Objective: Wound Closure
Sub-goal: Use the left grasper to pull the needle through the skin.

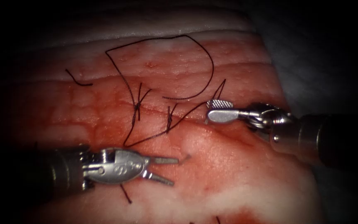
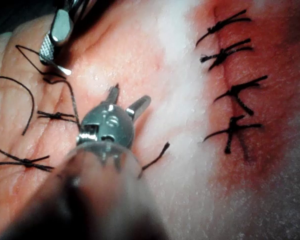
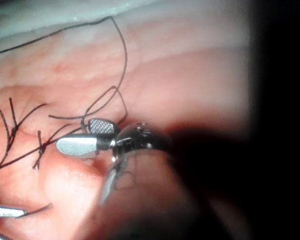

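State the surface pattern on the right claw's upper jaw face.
Fine cross-hatched grid on the right claw, clearest in the right wrist view.

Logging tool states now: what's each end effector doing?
Left end effector: open, holding nothing.
Right end effector: open, thread beside it; nothing visibly gripped.

Dark thread [image 1: 195, 62] looped over sutured tissue [image 1: 228, 174]

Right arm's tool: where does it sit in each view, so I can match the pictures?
Endoscope view: the right arm's tool comes in from the right, jaws open, tips just right of the nearest knotted stitch.
Left wrist view: the tool lies beyond the left arm's tool, past that stitch.
Right wrist view: its own jaws, close up, beside the stitch.
Shared landmark: that knotted stitch.
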Motion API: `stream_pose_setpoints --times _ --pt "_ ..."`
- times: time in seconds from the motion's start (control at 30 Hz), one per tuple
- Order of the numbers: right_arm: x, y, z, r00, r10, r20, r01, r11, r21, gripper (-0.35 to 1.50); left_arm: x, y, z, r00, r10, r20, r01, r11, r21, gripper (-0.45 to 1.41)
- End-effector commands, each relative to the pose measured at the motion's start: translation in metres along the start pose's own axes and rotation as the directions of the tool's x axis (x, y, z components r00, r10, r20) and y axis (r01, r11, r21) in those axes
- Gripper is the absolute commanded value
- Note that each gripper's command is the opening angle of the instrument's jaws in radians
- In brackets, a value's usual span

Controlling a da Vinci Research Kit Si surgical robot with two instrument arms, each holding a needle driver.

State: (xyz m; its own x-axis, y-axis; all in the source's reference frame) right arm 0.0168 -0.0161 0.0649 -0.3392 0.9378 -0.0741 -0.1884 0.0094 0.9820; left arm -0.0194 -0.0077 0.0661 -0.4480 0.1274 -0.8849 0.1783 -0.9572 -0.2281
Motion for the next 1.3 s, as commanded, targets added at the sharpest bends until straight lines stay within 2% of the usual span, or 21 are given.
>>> stream_pose_setpoints --times 0.03,0.2,0.3,0.53,0.6,0.7,0.73,0.77,0.8,0.93,0.97,1.0,1.03,1.13,1.17,1.2,1.27,1.3 --pt "0.0005 0.001 -0.0001 1.0 -0.002 0.009 0.002 1.0 -0.001 0.98 -0.0003 -0.0005 0.0011 1.0 0.013 -0.012 -0.013 1.0 -0.014 0.12" --pt "0.0008 0.0013 -0.0011 1.0 -0.002 0.026 0.002 1.0 -0.001 0.96 -0.0005 -0.0018 0.0022 0.996 0.074 -0.043 -0.076 0.996 -0.043 0.14" --pt "-0.0004 0.0016 -0.0011 0.998 -0.014 0.06 0.016 0.999 -0.028 0.83 -0.0014 -0.0032 0.003 0.994 0.088 -0.068 -0.091 0.995 -0.044 0.19" --pt "-0.0012 0.0019 -0.001 0.998 -0.023 0.062 0.024 0.999 -0.027 0.81 -0.0027 -0.0051 0.0042 0.992 0.078 -0.094 -0.085 0.994 -0.068 0.17" --pt "-0.0013 0.0018 -0.0011 0.998 -0.023 0.063 0.024 0.999 -0.026 0.81 -0.0027 -0.0052 0.0044 0.992 0.066 -0.103 -0.075 0.994 -0.078 0.09" --pt "-0.0014 0.0017 -0.0014 0.998 -0.023 0.066 0.024 0.999 -0.025 0.79 -0.0027 -0.005 0.0047 0.992 0.042 -0.122 -0.055 0.993 -0.106 -0.26" --pt "-0.0016 0.0015 -0.0016 0.997 -0.022 0.069 0.024 0.999 -0.022 0.74 -0.0026 -0.0049 0.0048 0.99 0.016 -0.143 -0.036 0.99 -0.138 -0.45" --pt "-0.0016 0.0015 -0.0016 0.997 -0.022 0.069 0.024 0.999 -0.022 0.74 -0.0026 -0.0049 0.0048 0.99 0.016 -0.143 -0.036 0.99 -0.138 -0.45" --pt "-0.0017 0.0012 -0.0019 0.997 -0.021 0.071 0.022 1.0 -0.021 0.69 -0.0025 -0.0048 0.0048 0.987 -0.016 -0.159 -0.011 0.985 -0.169 -0.45" --pt "-0.0015 -0.0002 -0.0025 0.996 -0.05 0.073 0.05 0.999 -0.009 0.69 -0.0023 -0.0047 0.0044 0.978 -0.113 -0.174 0.07 0.969 -0.237 -0.45" --pt "-0.0014 -0.0006 -0.0026 0.995 -0.069 0.073 0.07 0.998 -0.003 0.71 -0.0022 -0.0047 0.0043 0.973 -0.155 -0.17 0.109 0.961 -0.252 -0.45" --pt "-0.0011 -0.0016 -0.0026 0.99 -0.124 0.068 0.123 0.992 0.015 0.84 -0.0019 -0.0048 0.0041 0.958 -0.233 -0.166 0.177 0.938 -0.297 -0.45" --pt "-0.0011 -0.0027 -0.0026 0.982 -0.175 0.07 0.172 0.984 0.044 0.93 -0.0016 -0.0049 0.0037 0.93 -0.331 -0.158 0.259 0.898 -0.356 -0.45" --pt "-0.0021 -0.0047 -0.0024 0.946 -0.311 0.094 0.307 0.95 0.056 0.83 -0.0007 -0.0054 0.003 0.873 -0.457 -0.169 0.357 0.836 -0.418 -0.45" --pt "-0.0027 -0.0058 -0.002 0.914 -0.391 0.108 0.388 0.92 0.05 0.79 -0.0003 -0.0057 0.0025 0.84 -0.512 -0.177 0.396 0.803 -0.446 -0.45" --pt "-0.0027 -0.0058 -0.002 0.914 -0.391 0.108 0.388 0.92 0.05 0.79 -0.0003 -0.0057 0.0025 0.84 -0.512 -0.177 0.396 0.803 -0.446 -0.45" --pt "-0.0034 -0.0072 -0.0014 0.874 -0.477 0.094 0.474 0.879 0.049 0.81 0.0002 -0.006 0.0019 0.804 -0.57 -0.168 0.443 0.763 -0.471 -0.45" --pt "-0.0042 -0.0083 -0.0007 0.837 -0.541 0.085 0.538 0.841 0.056 0.83 0.0007 -0.0061 0.0013 0.773 -0.613 -0.162 0.473 0.728 -0.496 -0.45"
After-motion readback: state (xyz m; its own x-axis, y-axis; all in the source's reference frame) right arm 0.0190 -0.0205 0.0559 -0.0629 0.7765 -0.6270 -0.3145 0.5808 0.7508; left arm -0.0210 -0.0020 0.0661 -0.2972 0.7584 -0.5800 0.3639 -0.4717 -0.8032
